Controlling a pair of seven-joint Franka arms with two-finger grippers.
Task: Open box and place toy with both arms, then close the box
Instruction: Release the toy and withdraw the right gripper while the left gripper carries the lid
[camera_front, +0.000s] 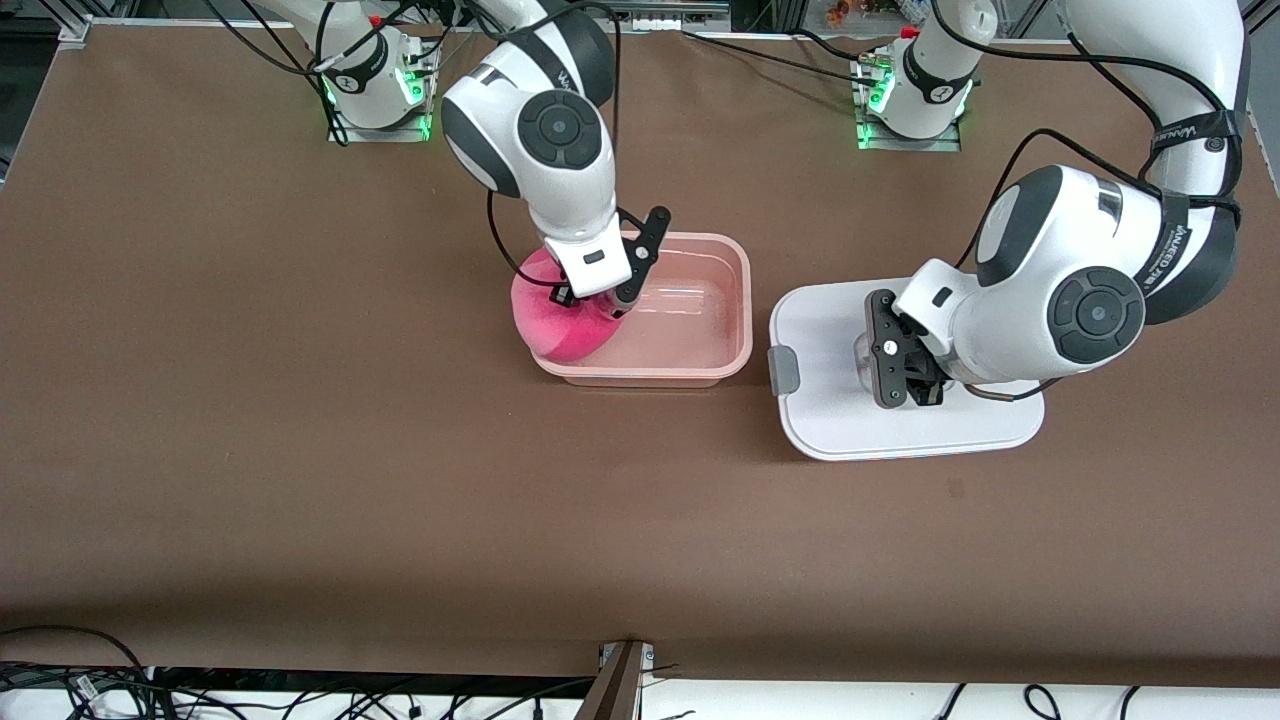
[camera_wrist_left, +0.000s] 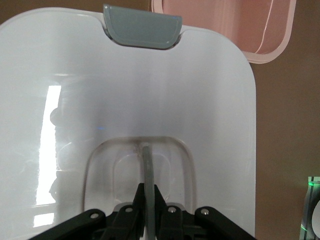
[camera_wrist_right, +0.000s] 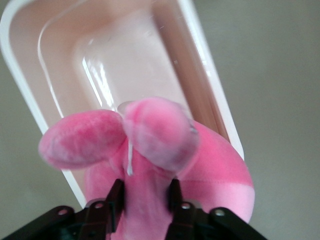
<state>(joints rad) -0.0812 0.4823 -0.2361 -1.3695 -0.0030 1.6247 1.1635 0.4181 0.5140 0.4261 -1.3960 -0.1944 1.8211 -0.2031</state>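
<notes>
The right claw hangs over the end of the open box base that lies toward the right arm's end of the worktop. Its fingers are opening on a fold of the pink toy, letting go of the plush between them. The toy bulges out around and below the claw, part of it over the base's rim and part over the inside. In the right wrist view two rounded pink lobes of the toy stick out past the fingertips, with the base's bare translucent floor just past them.

The left claw holds the white lid well above the worktop beside the base, toward the left arm's end. Its fingers are pressed close together on the thin upright rib of the clear recessed handle at the lid's middle. One grey clip shows on the lid's edge that faces the base, out ahead of this claw.
</notes>
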